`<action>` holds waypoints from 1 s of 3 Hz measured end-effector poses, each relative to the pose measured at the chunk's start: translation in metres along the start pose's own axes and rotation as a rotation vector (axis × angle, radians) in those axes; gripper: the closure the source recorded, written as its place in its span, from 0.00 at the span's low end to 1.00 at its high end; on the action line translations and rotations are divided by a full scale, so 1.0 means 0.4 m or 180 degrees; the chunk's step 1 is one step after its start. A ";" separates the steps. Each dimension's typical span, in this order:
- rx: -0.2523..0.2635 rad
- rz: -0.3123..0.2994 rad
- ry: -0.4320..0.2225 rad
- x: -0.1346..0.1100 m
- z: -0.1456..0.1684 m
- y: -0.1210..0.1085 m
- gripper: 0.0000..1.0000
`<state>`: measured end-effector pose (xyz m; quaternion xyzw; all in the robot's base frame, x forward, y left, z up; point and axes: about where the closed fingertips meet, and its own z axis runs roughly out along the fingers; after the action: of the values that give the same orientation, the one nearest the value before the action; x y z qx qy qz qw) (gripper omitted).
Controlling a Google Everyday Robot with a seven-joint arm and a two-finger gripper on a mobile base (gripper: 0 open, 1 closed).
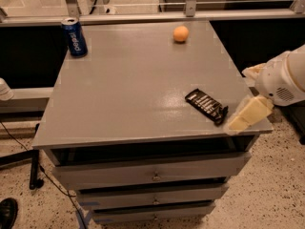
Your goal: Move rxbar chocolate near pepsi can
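You have one can (74, 37) standing at the back left corner of the surface (128, 89). One orange (180, 33) sits at the back. One chocolate bar (206, 106) lies flat near the front right, well apart from the can. The gripper (239, 98) hangs at the right edge with its fingers (250, 114) spread, the lower one just beside the bar.
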<state>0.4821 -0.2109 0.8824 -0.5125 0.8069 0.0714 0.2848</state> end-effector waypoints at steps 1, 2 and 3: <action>0.0029 0.0239 -0.0211 0.007 0.065 -0.036 0.00; 0.0011 0.0393 -0.0329 0.007 0.110 -0.046 0.00; -0.0015 0.0460 -0.0409 0.002 0.144 -0.040 0.17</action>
<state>0.5181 -0.1956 0.8374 -0.4481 0.8217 0.1263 0.3288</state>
